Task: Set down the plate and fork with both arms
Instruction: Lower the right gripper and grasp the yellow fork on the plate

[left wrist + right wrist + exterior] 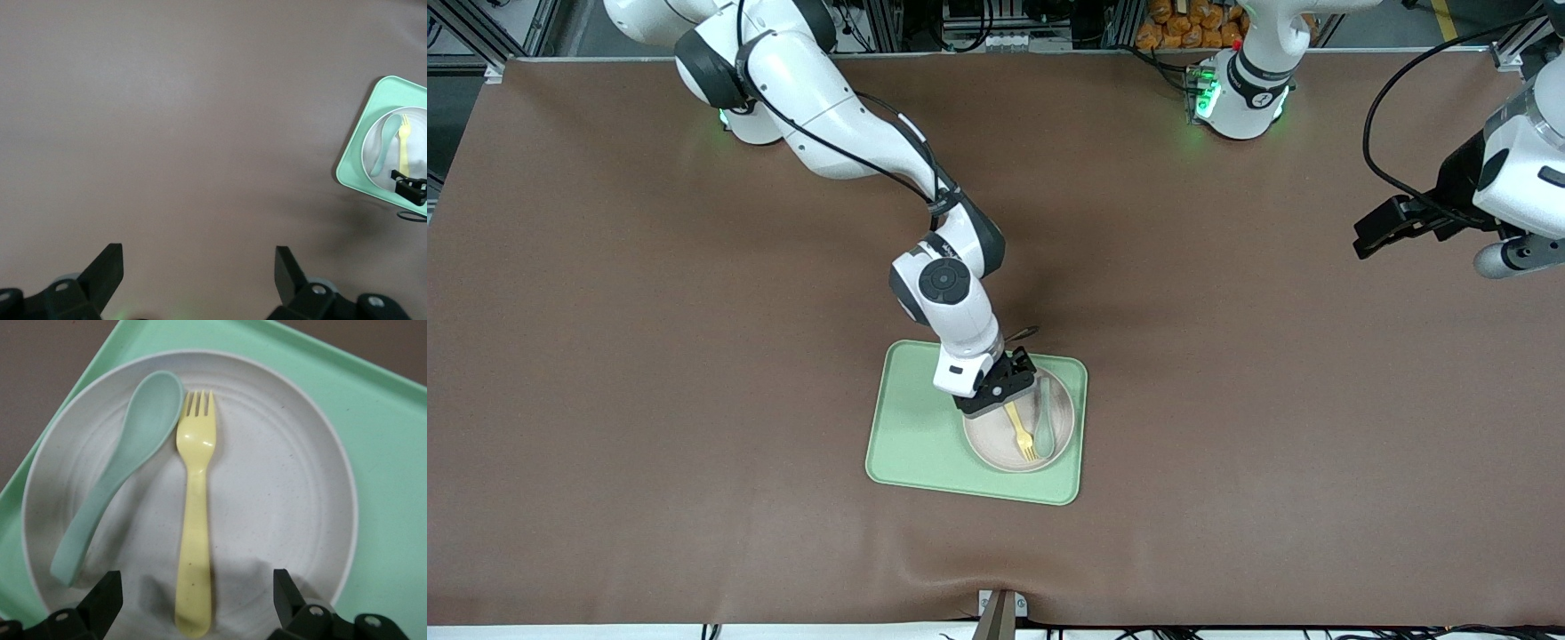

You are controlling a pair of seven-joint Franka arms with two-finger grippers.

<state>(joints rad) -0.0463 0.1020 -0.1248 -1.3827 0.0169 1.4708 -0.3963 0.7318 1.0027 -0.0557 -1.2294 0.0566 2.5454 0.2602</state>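
Observation:
The pale plate (985, 442) lies on the light-green tray (916, 427), at the end toward the left arm. The pale-yellow fork (1020, 433) lies flat on the plate, beside a grey-green spoon (1042, 418). My right gripper (1005, 391) is open just above the plate. In the right wrist view its fingers (107, 593) stand apart on either side of the fork's handle (195, 520) and do not touch it; the plate (280, 487) and spoon (120, 473) fill that view. My left gripper (1369, 236) is open and empty, raised over bare table at the left arm's end; this arm waits.
The brown mat covers the table. The left wrist view shows the left gripper (199, 257) over bare mat, with the tray (353, 160), plate (417, 147), fork (403, 143) and right gripper (410, 187) far off. The tray's rim (393, 453) surrounds the plate.

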